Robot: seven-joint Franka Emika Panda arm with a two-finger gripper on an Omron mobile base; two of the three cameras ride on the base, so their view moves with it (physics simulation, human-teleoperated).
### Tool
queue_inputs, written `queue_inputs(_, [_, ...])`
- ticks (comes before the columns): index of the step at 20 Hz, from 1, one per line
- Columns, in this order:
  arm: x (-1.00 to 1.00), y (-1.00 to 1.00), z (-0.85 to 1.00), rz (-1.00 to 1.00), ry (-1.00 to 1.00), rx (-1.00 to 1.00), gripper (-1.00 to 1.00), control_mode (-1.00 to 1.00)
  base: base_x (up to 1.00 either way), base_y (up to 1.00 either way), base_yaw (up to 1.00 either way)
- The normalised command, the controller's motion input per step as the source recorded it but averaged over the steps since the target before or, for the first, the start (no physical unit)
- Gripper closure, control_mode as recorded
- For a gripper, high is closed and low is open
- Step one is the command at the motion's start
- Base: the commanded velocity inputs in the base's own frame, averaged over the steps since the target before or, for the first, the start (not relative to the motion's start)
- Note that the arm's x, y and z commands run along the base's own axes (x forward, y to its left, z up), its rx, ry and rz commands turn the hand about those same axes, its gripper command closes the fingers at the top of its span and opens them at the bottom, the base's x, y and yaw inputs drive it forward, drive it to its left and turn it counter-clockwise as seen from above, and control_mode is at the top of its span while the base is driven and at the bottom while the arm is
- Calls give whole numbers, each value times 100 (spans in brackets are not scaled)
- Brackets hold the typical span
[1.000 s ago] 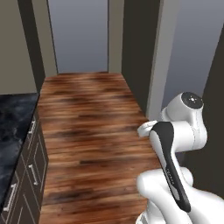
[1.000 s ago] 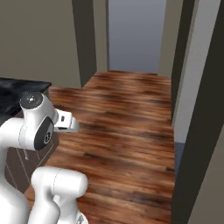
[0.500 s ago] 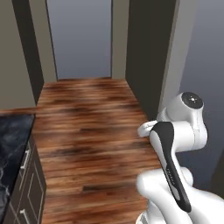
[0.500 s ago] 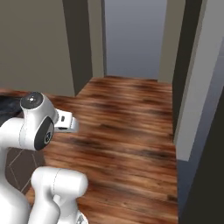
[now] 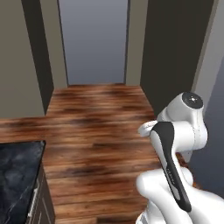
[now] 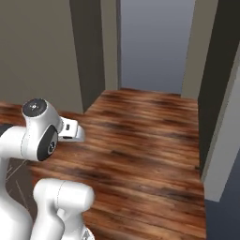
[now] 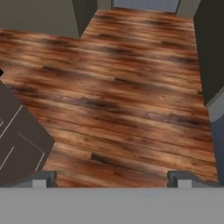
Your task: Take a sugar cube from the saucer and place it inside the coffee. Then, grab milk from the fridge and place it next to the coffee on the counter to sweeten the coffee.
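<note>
The gripper (image 7: 111,177) is standing with its jaws spread wide, the two dark finger tips (image 7: 43,177) rising far apart at the bottom of the hand view, and nothing is sitting between them. Beyond the tips, the hand view is looking down on a wooden plank floor (image 7: 122,92), reddish brown with darker streaks. At the left of that view a dark brown cabinet front (image 7: 17,144) with thin pale lines is pushing in at an angle.

Moving outward, the white arm (image 5: 179,140) is folding up close to its base, its rounded joint showing at the right of the left base view and at the left of the right base view. A corner of the counter (image 5: 17,175), black marble with white veins, is lying at the lower left of the left base view, well apart from the arm, with a silver handle (image 5: 33,201) on the brown cabinet just below its edge. No container is standing on that visible corner. Ahead, the floor is running between dark wall panels (image 5: 175,52) toward a pale blue-grey doorway (image 5: 94,41).
</note>
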Motion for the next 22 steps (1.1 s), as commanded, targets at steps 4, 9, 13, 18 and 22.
queue_inputs(4, [0,0,0,0,0,0,-100,100,100,27,24])
queue_inputs(9, [0,0,0,0,0,0,-100,100,100,16,27])
queue_inputs(13, [0,0,0,0,0,0,-100,100,100,4,35])
queue_inputs(18, [0,0,0,0,0,0,-100,100,100,0,55])
queue_inputs(22, [0,0,0,0,0,0,-100,100,100,0,62])
